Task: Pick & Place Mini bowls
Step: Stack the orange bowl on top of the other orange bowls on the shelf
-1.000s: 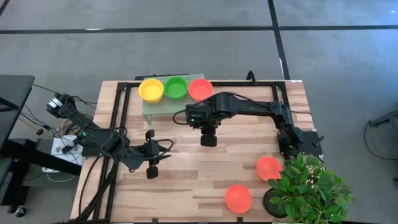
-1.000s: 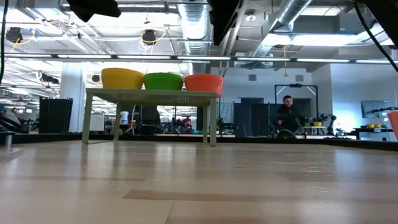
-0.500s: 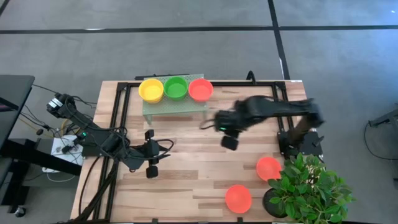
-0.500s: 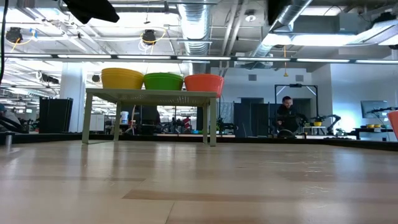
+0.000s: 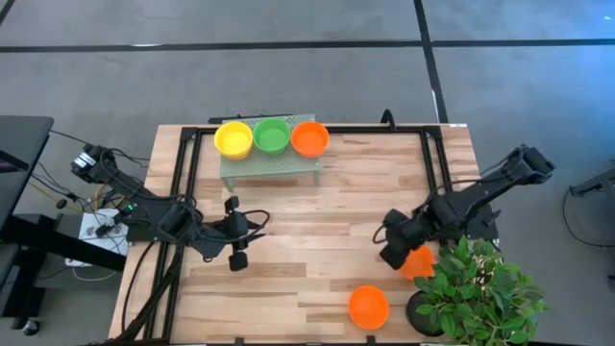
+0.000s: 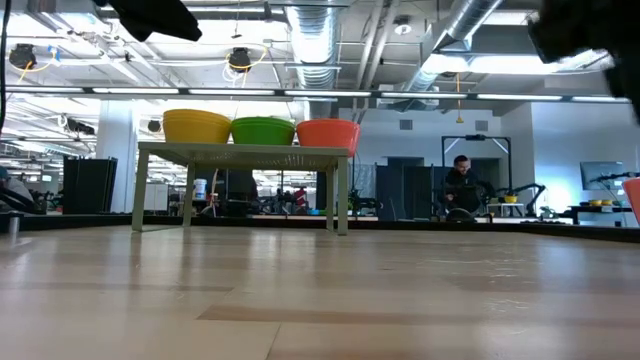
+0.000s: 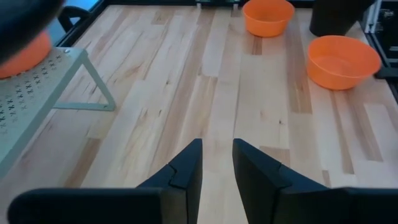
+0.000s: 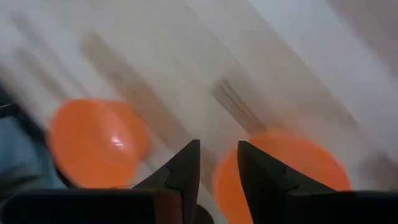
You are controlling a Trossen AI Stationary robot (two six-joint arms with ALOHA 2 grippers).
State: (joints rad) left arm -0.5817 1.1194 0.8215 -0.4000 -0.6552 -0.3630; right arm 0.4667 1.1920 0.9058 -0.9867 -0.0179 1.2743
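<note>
Three mini bowls stand in a row on a small pale green shelf (image 5: 269,163): yellow (image 5: 233,138), green (image 5: 272,135) and orange-red (image 5: 309,138). Two more orange-red bowls rest on the table, one beside the plant (image 5: 419,262) and one near the near edge (image 5: 368,307). My right gripper (image 5: 393,254) hovers above the table just left of the bowl by the plant. Its fingers (image 8: 219,149) stand close together, and both loose bowls (image 8: 96,143) (image 8: 283,171) show blurred below. My left gripper (image 5: 237,258) waits open over the table's left half (image 7: 217,155).
A dark pot with a leafy plant (image 5: 480,288) stands at the table's near right corner, close to the right arm and the nearer bowl. A black frame (image 5: 434,154) runs along the table's far and right sides. Cables hang off the left edge (image 5: 106,207).
My right gripper has swung from in front of the shelf toward the table's right and near edges, ending beside the orange-red bowl by the plant. The bowls have stayed where they were.
</note>
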